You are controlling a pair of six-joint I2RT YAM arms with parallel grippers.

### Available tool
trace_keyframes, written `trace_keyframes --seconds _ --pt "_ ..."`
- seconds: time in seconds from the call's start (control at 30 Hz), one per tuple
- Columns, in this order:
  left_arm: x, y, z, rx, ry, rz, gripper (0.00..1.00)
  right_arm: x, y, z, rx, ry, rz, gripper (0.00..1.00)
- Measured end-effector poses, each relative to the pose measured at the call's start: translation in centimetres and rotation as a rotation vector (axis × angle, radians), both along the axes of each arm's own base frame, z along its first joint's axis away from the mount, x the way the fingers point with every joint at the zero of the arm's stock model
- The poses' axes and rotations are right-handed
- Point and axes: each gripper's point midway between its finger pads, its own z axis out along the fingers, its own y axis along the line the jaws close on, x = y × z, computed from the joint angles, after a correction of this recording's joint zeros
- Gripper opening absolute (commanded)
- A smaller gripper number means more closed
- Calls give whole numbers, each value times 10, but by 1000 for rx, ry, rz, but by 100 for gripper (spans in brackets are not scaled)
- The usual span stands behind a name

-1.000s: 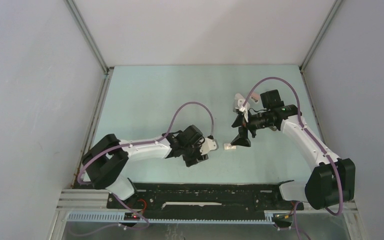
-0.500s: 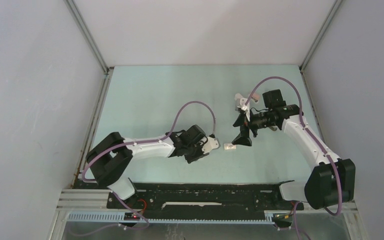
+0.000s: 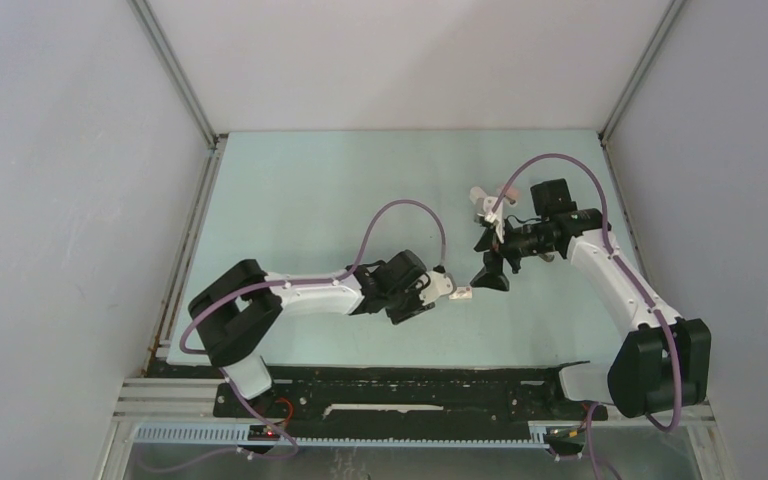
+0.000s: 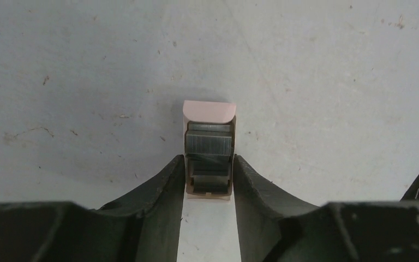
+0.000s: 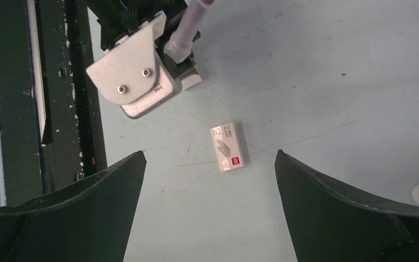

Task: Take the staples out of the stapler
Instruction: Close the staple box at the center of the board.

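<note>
Left end effector (image 4: 209, 162) closed onto a pink stapler base (image 4: 209, 111) that carries the staples (image 4: 209, 143).
The base's near end is visible between the dark, curved fingers (image 4: 166, 183), and from the top view the staples are too small to make out. They form a grey, finely ribbed metal block in a dark channel on smooth pink plastic. Its long axis runs straight away from the wrist, with the rounded pink end farthest. Both fingers touch the base's sides on the scuffed pale surface (image 4: 316, 82). The right end effector (image 5: 207, 156) hangs wide open, holding nothing, above a small white box (image 5: 229, 147).
</note>
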Motion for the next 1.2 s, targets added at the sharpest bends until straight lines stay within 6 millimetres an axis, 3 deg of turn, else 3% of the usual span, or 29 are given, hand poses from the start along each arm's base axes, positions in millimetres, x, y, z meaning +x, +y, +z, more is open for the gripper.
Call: trace_keyframes --seconds 0.13,0.27,0.53,0.67,0.83,1.03,1.2 --pt "4 -7 4 -33 -15 24 64 4 -7 -2 -12 -7 -19 98" --pt "9 -10 16 -97 -53 64 73 6 -10 -2 -14 -11 -24 98" --pt "11 4 65 -314 -185 163 100 2 -10 -5 -17 3 -16 98" --pt "7 16 76 -434 -238 202 100 2 -10 -6 -17 11 -12 98" --pt "2 29 66 -503 -226 225 95 1 -10 -9 -20 19 -8 98" --pt "-2 28 64 -578 -237 198 93 0 -11 -11 -24 27 0 98" --pt "1 25 50 -574 -237 189 87 0 -10 -13 -27 30 5 98"
